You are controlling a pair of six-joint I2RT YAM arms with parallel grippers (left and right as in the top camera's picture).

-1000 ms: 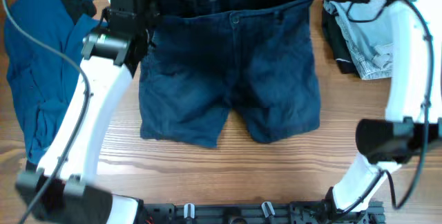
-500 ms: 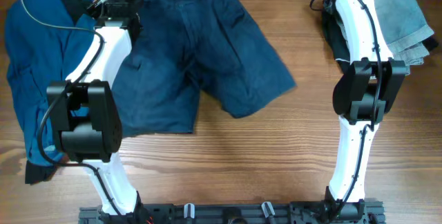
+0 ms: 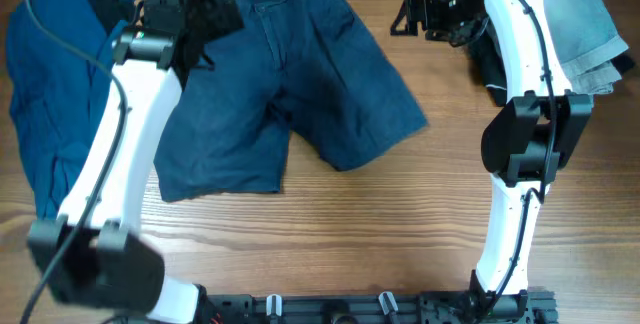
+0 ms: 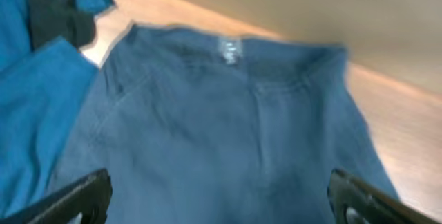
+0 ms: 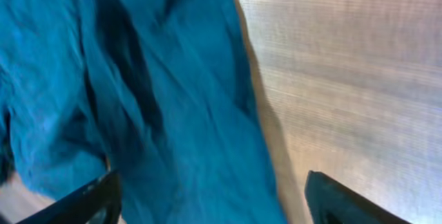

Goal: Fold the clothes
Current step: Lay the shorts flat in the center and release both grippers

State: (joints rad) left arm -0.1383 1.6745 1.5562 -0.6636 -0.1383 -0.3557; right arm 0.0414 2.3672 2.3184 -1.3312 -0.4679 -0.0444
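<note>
The table (image 3: 400, 234) under me is brown wood with the grain running side to side, and a black rail (image 3: 330, 309) runs along its near edge where my two arms are mounted. From my left wrist I see a pale, blurred surface (image 4: 311, 3) beyond the table's far edge; I cannot tell what it is. The navy shorts (image 3: 300, 94) lie opened out in the far middle of the wood. Their waistband is toward the far edge and both short legs point back at me, with the leg on my right slanting outward. The small grey label (image 4: 230, 48) shows in the middle of the waistband. My left claw (image 4: 219, 179) hangs over the waistband's left end with its fingers spread wide and nothing between them. My right claw (image 5: 213, 179) is also spread and empty. It hovers past the shorts' right edge, over the line where cloth meets bare wood. A brighter blue garment (image 3: 50, 94) is heaped at the far left, lying against the shorts' side, with a dark patch (image 4: 55, 16) near its top. Pale blue jeans (image 3: 580, 24) sit folded at the far right on something dark (image 3: 490, 64), well apart from the shorts.
</note>
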